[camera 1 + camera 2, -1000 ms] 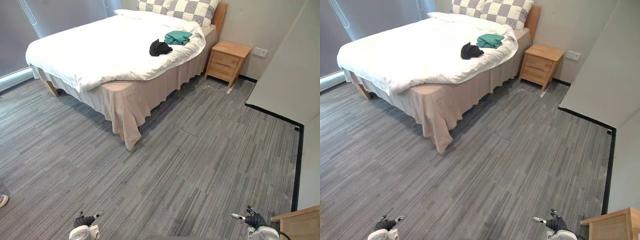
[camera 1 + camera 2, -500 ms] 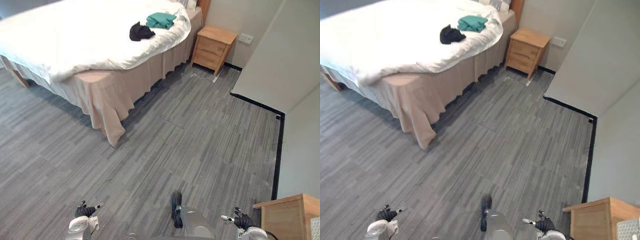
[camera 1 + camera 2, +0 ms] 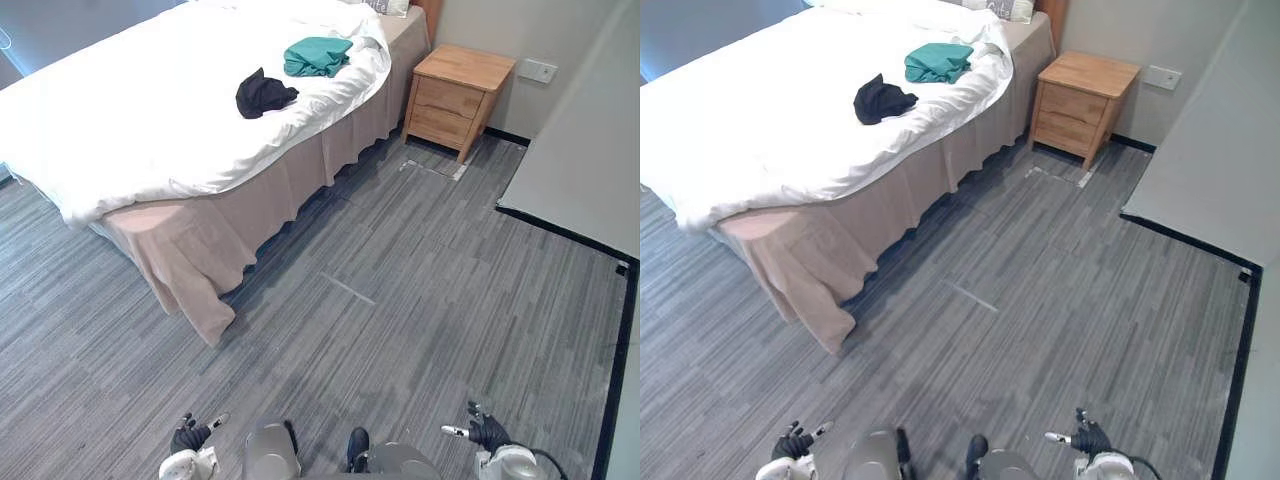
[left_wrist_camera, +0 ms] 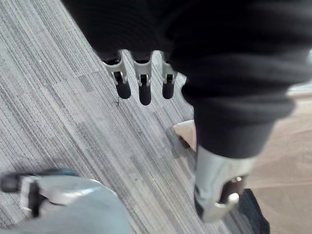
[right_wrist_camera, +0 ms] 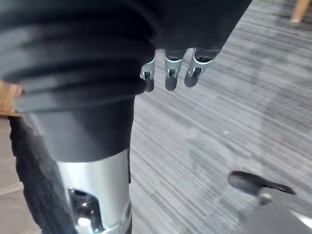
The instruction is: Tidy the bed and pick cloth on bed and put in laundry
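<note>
A white-covered bed (image 3: 130,130) stands on grey floor (image 3: 420,290), with a wooden nightstand (image 3: 458,95) just beside its head. On the bed lie a green cloth (image 3: 317,55) and, near it, a black cloth (image 3: 264,93). Well apart from the bed, the left hand (image 3: 188,438) and right hand (image 3: 488,434) hang low, fingers relaxed, holding nothing.

A crumpled black cloth (image 3: 264,93) and a folded teal-green cloth (image 3: 317,56) lay near each other on the white rumpled duvet (image 3: 150,120) of the bed (image 3: 200,240).
</note>
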### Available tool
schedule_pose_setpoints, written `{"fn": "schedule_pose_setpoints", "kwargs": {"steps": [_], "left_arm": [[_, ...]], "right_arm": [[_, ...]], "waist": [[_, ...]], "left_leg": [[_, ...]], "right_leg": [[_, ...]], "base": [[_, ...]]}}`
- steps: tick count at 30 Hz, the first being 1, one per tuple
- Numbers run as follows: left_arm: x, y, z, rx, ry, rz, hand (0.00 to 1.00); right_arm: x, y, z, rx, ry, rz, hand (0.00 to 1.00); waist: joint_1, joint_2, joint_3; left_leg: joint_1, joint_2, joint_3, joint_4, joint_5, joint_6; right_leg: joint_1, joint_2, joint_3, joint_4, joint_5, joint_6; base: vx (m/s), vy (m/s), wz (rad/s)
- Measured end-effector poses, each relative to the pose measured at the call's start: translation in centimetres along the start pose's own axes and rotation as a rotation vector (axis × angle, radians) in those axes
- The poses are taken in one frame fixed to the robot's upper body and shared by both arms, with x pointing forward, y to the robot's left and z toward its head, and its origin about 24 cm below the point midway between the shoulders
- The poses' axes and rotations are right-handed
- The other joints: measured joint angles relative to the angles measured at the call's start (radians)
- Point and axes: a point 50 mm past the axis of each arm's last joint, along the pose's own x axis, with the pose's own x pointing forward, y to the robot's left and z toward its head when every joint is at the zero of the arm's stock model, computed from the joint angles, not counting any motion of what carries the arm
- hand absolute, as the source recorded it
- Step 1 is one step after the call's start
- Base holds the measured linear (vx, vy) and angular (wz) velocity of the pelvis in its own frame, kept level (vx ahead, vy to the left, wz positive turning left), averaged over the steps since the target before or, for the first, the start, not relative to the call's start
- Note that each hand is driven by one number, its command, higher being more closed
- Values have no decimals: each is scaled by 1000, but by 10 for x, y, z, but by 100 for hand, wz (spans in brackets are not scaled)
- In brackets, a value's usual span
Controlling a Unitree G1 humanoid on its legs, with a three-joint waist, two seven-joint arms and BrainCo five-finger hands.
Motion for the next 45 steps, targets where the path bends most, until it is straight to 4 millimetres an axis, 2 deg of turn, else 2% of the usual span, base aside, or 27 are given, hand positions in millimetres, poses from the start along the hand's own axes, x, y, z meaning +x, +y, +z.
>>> {"fn": "schedule_pose_setpoints", "kwargs": {"steps": [2, 3, 4, 6, 7, 9, 12, 13, 14, 15, 16, 17, 18, 19, 20, 21, 23, 24, 25, 26, 27, 28, 29, 31, 33, 40, 45], "left_arm": [[0, -1, -1, -2, 11, 8, 0], [-1, -3, -4, -6, 34, 20, 0], [1, -3, -5, 2, 55, 31, 0], [2, -8, -3, 25, 60, 18, 0], [3, -9, -1, 72, 55, 1, 0], [3, -7, 0, 86, 51, 4, 0], [10, -6, 20, 97, -1, 5, 0], [13, -7, 31, 107, -31, 2, 0], [14, -5, 36, 116, -45, 7, 0], [14, 0, 35, 123, -42, 20, 0], [13, 5, 33, 120, -35, 35, 0], [12, 13, 27, 106, -21, 59, 0], [9, 3, 19, 61, 1, 51, 0], [7, -2, 13, 40, 10, 45, 0], [4, -10, 8, 11, 17, 29, 0], [3, -20, 10, -8, 5, 5, 0], [0, -20, 2, -14, 18, 6, 0], [-1, -19, -1, -8, 25, 4, 0], [-1, -19, -2, -3, 29, -3, 0], [-2, -21, -3, 9, 27, -16, 0], [-2, -22, -3, 18, 16, -24, 0], [-2, -22, -3, 17, 8, -28, 0], [-2, -20, -2, 18, -1, -26, 0], [0, -13, 7, 59, -51, -30, 0], [3, -7, 15, 129, -79, -30, 0], [12, -20, 70, 245, -279, -62, 0], [12, -3, 133, 27, -473, 28, 0]], "right_arm": [[0, -2, 1, -14, 1, 1, 0], [0, -4, 1, -35, 6, 10, 0], [6, 6, 6, -26, 2, 37, 0], [6, 14, 0, -7, 23, 55, 0], [5, 23, -8, 11, 47, 70, 0], [2, 32, -16, 28, 66, 87, 0], [0, 44, -21, 35, 64, 102, 0], [-3, 49, -28, 57, 83, 94, 0], [-5, 54, -32, 81, 100, 91, 0], [-6, 64, -36, 109, 117, 102, 0], [-7, 67, -38, 111, 126, 107, 0], [-8, 69, -40, 116, 133, 111, 0], [-6, 60, -38, 107, 134, 91, 0], [-4, 55, -34, 103, 129, 81, 0], [-1, 49, -28, 98, 115, 70, 0], [0, 43, -25, 91, 115, 62, 0], [2, 43, -23, 100, 119, 63, 0], [4, 42, -19, 109, 106, 59, 0], [5, 41, -15, 111, 97, 56, 0], [7, 39, -9, 107, 79, 50, 0], [8, 36, -6, 101, 68, 43, 0], [8, 34, -6, 101, 69, 36, 0], [8, 37, -7, 105, 73, 37, 0], [6, 43, -15, 117, 96, 48, 0], [4, 48, -20, 128, 112, 51, 0], [-2, 52, -35, 108, 159, 60, 0], [-9, 54, -48, 85, 210, 59, 0]], "waist": [[0, 2, -13], [0, 17, -32], [-3, 3, -44], [-23, -25, -41], [-41, -37, -36], [-42, -32, -33], [-50, -22, -32], [-57, -28, -35], [-55, -52, -34], [-49, -106, -36], [-46, -128, -42], [-37, -163, -61], [-33, -128, -60], [-31, -98, -64], [-40, -62, -64], [-46, -42, -47], [-33, -26, -49], [-33, -28, -49], [-33, -28, -49], [-34, -26, -50], [-34, -18, -54], [-33, -17, -57], [-34, -25, -65], [-41, -63, -83], [-42, -80, -97], [-65, -70, -104], [-92, -69, -106]], "left_leg": [[22, -55, 35, -113, 16, 37], [35, -69, 24, -149, 28, 116], [42, -91, 9, -125, 79, 233], [76, -138, -75, -135, 51, 211], [140, -168, -146, -134, 33, 189], [236, -173, -236, -145, 2, 150], [326, -164, -426, -188, -30, 102], [343, -163, -508, -207, -37, 98], [365, -173, -546, -224, -42, 72], [400, -189, -581, -207, -68, 31], [403, -199, -593, -182, -90, 21], [383, -219, -592, -105, -147, 3], [367, -176, -573, -18, -219, -30], [349, -143, -543, 25, -234, -56], [298, -99, -491, 151, -254, -89], [230, -41, -435, 322, -253, -126], [192, 71, -324, 440, -260, -114], [193, 103, -293, 393, -260, -106], [196, 106, -291, 333, -252, -103], [209, 96, -310, 171, -196, -107], [229, 80, -347, -19, -95, -115], [253, 62, -379, -105, 19, -172], [282, 34, -389, -156, 43, -176], [332, -4, -367, -245, 63, -173], [372, -12, -350, -274, 63, -173], [449, -12, -276, -327, 64, -174], [456, -16, -264, -355, 82, -174]], "right_leg": [[35, 6, -39, 32, -56, 41], [3, 10, -68, 160, -119, 82], [-100, -53, -108, 465, -163, 138], [-238, -152, -94, 792, -111, 182], [-276, -185, -57, 855, -156, 186], [-279, -198, -14, 776, -192, 184], [-334, -157, 114, 532, -172, 211], [-372, -139, 205, 396, -114, 256], [-387, -146, 258, 283, -44, 282], [-400, -160, 301, 193, 86, 270], [-400, -163, 315, 169, 140, 245], [-398, -184, 325, 147, 237, 174], [-386, -163, 286, 171, 217, 132], [-374, -156, 264, 157, 223, 111], [-329, -151, 238, 97, 185, 118], [-273, -146, 212, 53, 192, 99], [-212, -144, 166, 30, 184, 87], [-185, -155, 155, 23, 176, 89], [-178, -164, 152, 23, 172, 92], [-174, -180, 147, 24, 168, 98], [-172, -188, 144, 25, 158, 114], [-167, -194, 150, 25, 146, 132], [-167, -208, 158, 25, 139, 141], [-171, -238, 158, 45, 125, 160], [-167, -239, 161, 53, 126, 160], [-192, -235, 160, 132, 126, 162], [-188, -234, 148, 90, 149, 164]], "base": [[589, 39, 42], [781, 85, 52], [769, 88, 65], [520, 81, 119], [411, 81, 156], [495, 14, 156], [426, -153, 169], [418, -285, 228], [424, -323, 230], [383, -302, 152], [469, -366, 111], [505, -395, 59], [483, -370, 49], [396, -225, 66], [349, -128, 88], [335, -113, 92], [319, -143, 41], [312, -122, 19], [304, -76, 17], [275, 6, 11], [269, 52, 4], [250, 97, -6], [180, 87, -4], [194, 133, -3], [139, 93, -26], [57, 21, -29], [-50, -15, -12]]}}
